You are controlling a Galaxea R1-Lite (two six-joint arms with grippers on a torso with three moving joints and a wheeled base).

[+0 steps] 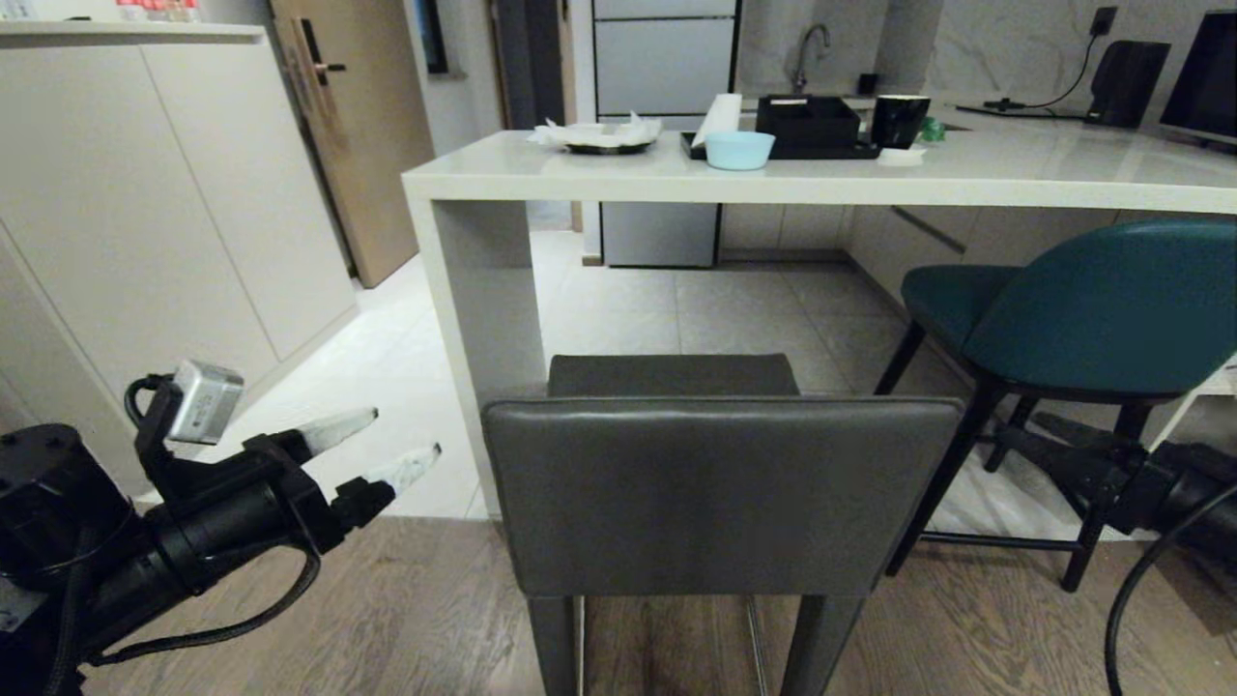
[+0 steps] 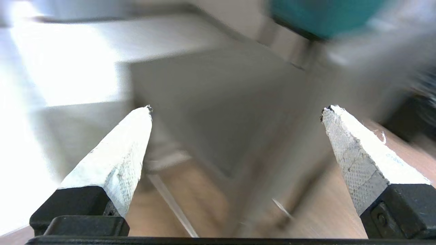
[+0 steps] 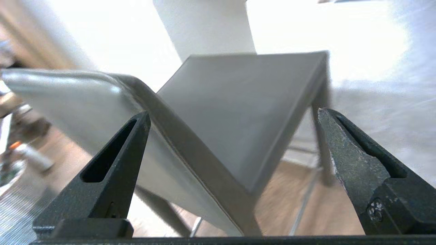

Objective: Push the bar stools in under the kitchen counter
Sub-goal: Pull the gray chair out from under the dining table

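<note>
Honestly the trick here was probably to get both arms flat against the backrest of the grey stool (image 1: 720, 493) and shove evenly, low and centred, so it rolled straight in rather than twisting into the white panel leg (image 1: 483, 309) of the table (image 1: 966, 179). The grey stool stood right in front of the robot on the wood floor (image 1: 387, 619), its back facing the camera and its seat pointing toward the table, whose edge was still a bit beyond it, so it hadn't gone under yet by my read. The left tool (image 1: 391, 447) hung off to the stool's left, just beside the backrest but not touching it, white-tipped fingers (image 2: 129, 143) spread wide with nothing between them. The right tool (image 3: 235, 115) was also spread wide and empty, aimed at the stool's right side with the seat and backrest edge filling its wrist view; in the head view only its dark arm showed low at the right. The teal stool (image 1: 1082, 309) sat further right, seat partly under the table already, angled a little, so it looked like it needed a nudge afterwards too.
</note>
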